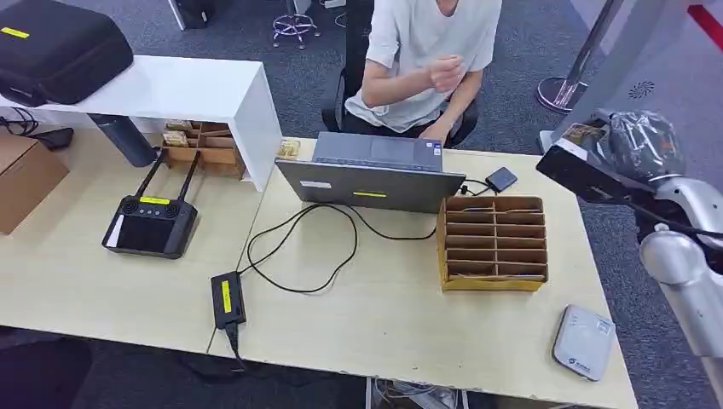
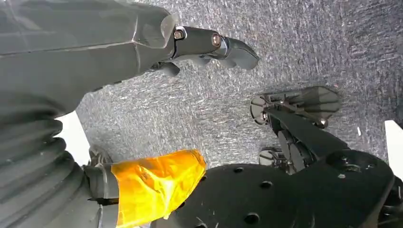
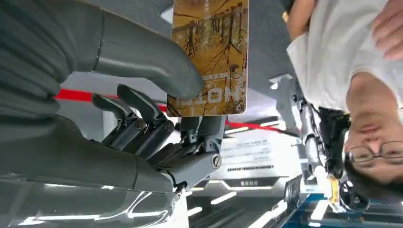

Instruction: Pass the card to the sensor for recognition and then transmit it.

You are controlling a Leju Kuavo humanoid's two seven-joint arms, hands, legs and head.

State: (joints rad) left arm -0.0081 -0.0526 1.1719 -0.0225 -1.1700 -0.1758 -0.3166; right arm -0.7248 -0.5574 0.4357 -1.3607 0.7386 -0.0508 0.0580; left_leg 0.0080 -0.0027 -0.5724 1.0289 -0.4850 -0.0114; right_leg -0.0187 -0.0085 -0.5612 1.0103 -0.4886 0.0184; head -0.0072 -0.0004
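Observation:
My right hand (image 3: 157, 109) pinches a yellow-brown card (image 3: 209, 52) printed with trees between the thumb and the fingers. From the head, that right hand (image 1: 635, 145) is raised past the table's right edge, with the card (image 1: 583, 134) sticking out toward the seated person. The white sensor (image 1: 584, 342) lies flat on the table's near right corner, well below and nearer than the card. My left hand (image 2: 190, 45) hangs over grey carpet with its fingers apart and nothing in them.
A person (image 1: 426, 60) sits behind an open laptop (image 1: 371, 175) across the table. A cardboard slot box (image 1: 493, 243) stands between laptop and sensor. A power brick (image 1: 228, 298) with looping cable and a black controller (image 1: 151, 226) lie to the left.

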